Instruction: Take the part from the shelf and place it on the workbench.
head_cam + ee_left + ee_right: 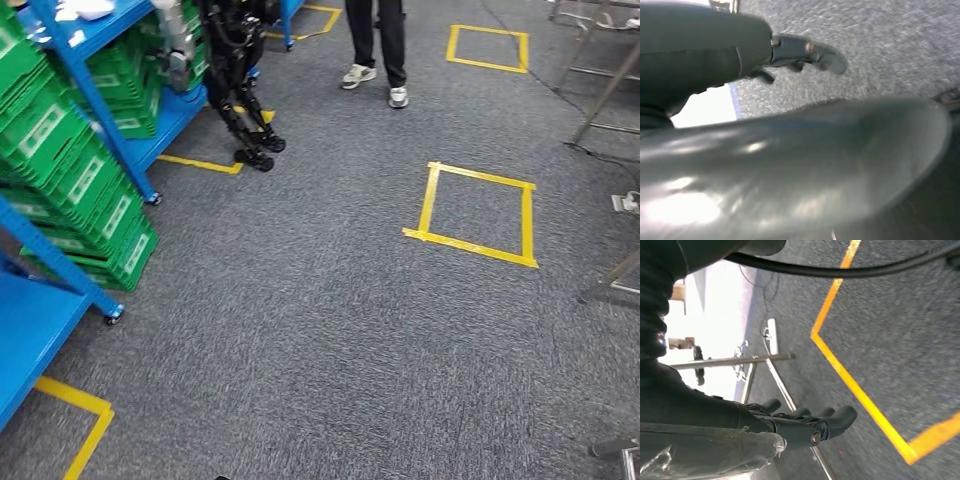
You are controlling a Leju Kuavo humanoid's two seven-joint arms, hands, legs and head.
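Note:
The blue shelf (pixel 96 105) stands at the left, and stacked green bins (pixel 72 175) fill its lower levels. Something white (pixel 84 9) lies on its upper board; I cannot tell whether it is the part. My left hand (pixel 802 52) hangs over the grey carpet with dark fingers stretched out and nothing in them; its thick grey thumb (pixel 791 170) is blurred close to the camera. My right hand (pixel 806 422) also hangs over the carpet, fingers straight and empty, with a shiny grey thumb (pixel 711 452) alongside.
Another dark robot (pixel 238 85) stands at the shelf's far end, and a person (pixel 377 45) stands behind it. Yellow tape squares (pixel 475 245) mark the carpet. Metal frame legs (pixel 604 95) and a power strip (pixel 626 202) are at the right. A low blue board (pixel 30 330) juts in at the near left.

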